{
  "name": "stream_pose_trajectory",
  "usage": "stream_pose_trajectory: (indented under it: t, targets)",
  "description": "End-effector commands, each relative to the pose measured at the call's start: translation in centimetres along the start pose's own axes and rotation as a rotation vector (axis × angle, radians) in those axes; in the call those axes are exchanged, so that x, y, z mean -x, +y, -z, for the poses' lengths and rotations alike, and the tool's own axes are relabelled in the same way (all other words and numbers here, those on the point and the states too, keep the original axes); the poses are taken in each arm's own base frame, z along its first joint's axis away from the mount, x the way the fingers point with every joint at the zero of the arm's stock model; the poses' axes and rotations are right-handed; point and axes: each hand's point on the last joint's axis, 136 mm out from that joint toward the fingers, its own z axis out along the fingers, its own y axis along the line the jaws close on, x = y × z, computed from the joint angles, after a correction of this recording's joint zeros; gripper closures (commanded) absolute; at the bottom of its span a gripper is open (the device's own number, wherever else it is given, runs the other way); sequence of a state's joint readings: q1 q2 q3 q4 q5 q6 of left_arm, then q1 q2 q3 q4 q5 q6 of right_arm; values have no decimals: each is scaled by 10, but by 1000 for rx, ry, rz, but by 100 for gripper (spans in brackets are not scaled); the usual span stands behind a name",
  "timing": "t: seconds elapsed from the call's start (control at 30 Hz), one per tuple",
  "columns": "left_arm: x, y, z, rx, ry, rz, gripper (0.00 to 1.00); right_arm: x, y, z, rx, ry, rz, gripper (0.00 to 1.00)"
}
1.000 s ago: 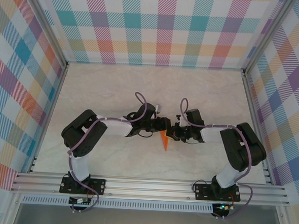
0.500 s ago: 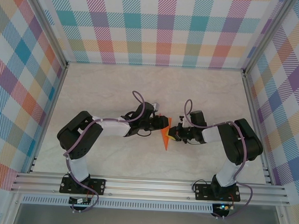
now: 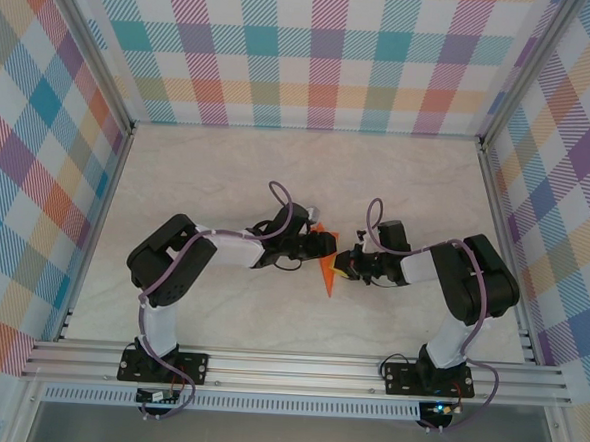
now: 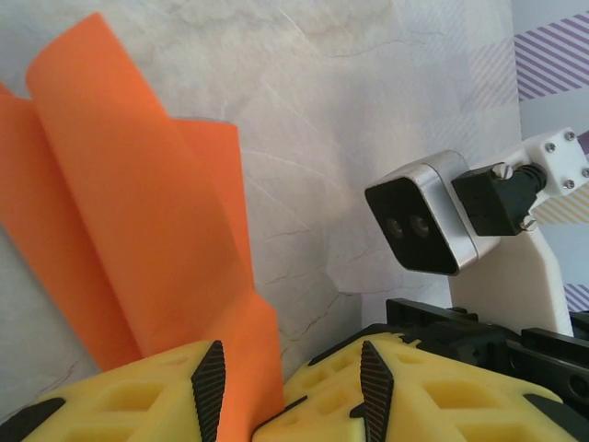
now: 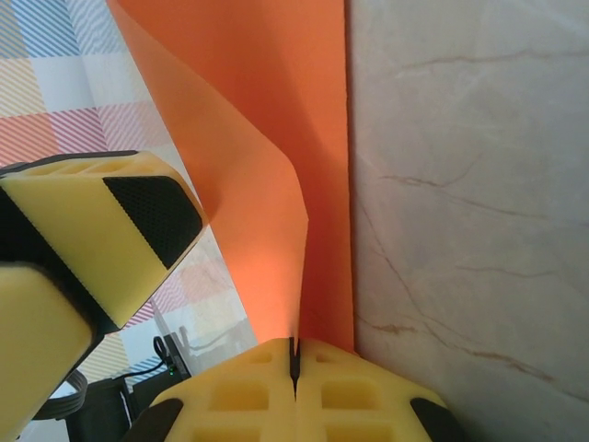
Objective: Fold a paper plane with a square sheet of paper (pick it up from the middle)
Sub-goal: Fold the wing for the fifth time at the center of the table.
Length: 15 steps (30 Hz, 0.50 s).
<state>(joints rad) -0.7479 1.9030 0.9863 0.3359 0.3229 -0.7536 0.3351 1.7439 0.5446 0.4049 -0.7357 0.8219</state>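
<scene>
Now | paper plane (image 5: 276,138) pinched in clenched right tool (image 5: 294,361) | left tool (image 4: 274,391) parted astride it

- The left arm (image 3: 172,264) rises from its base and folds at an elbow pushed outward, its forearm lying low and pointing toward the middle.
- The left gripper (image 3: 324,246) has its jaws apart. The orange paper (image 4: 138,212) passes between them, lying against one finger.
- The right arm (image 3: 476,287) mirrors this pose, elbow out and wrist turned inward.
- The right gripper (image 3: 345,264) is pressed closed, its fingertips meeting on the paper's edge. It sits just beside the left gripper, the two facing each other.
</scene>
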Motion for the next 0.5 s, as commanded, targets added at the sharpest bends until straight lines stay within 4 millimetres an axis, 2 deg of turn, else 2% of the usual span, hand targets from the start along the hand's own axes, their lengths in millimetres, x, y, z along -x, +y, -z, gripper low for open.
stream_pose_trajectory:
  t: [0.0, 0.47]
  targets:
    - [12, -9, 0, -37, -16, -22, 54, -1, 1, -1, 9, 25, 20, 100]
    - [5, 30, -21, 103, 16, -14, 56, -4, -11, -4, -22, 42, -6, 100]
